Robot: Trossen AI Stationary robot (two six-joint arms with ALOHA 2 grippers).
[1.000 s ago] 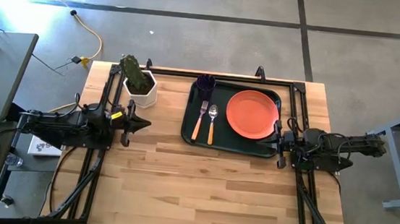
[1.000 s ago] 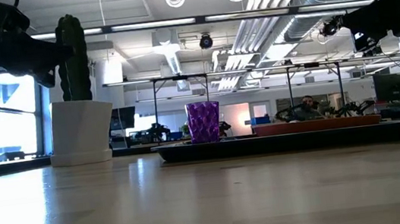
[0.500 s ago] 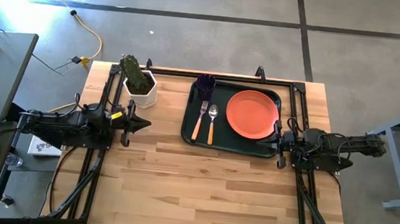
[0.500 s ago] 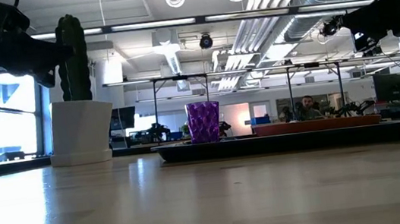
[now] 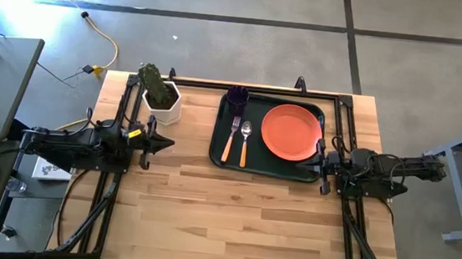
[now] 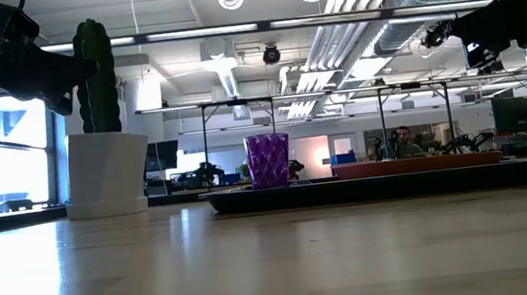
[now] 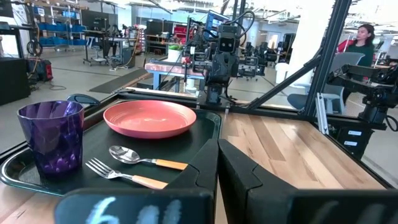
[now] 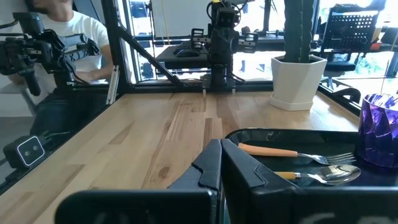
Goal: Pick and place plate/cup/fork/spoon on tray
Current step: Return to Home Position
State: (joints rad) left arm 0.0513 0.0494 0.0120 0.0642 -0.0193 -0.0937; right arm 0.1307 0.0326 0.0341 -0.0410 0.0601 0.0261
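The dark green tray [image 5: 219, 149] lies at the table's far right. On it lie the orange-red plate [image 5: 291, 132], the purple cup [image 5: 236, 96], the fork [image 5: 231, 138] and the spoon [image 5: 245, 142]; they also show in the left wrist view: plate [image 7: 149, 117], cup [image 7: 51, 137], fork [image 7: 124, 175], spoon [image 7: 140, 158]. My left gripper [image 5: 166, 143] is shut and empty, above the table left of the tray. My right gripper [image 5: 320, 162] is shut and empty at the tray's right edge.
A white pot with a green cactus [image 5: 160, 96] stands at the far left of the table. The near half of the wooden table [image 5: 240, 222] is bare wood. A person [image 8: 62, 56] sits beyond the table's near side.
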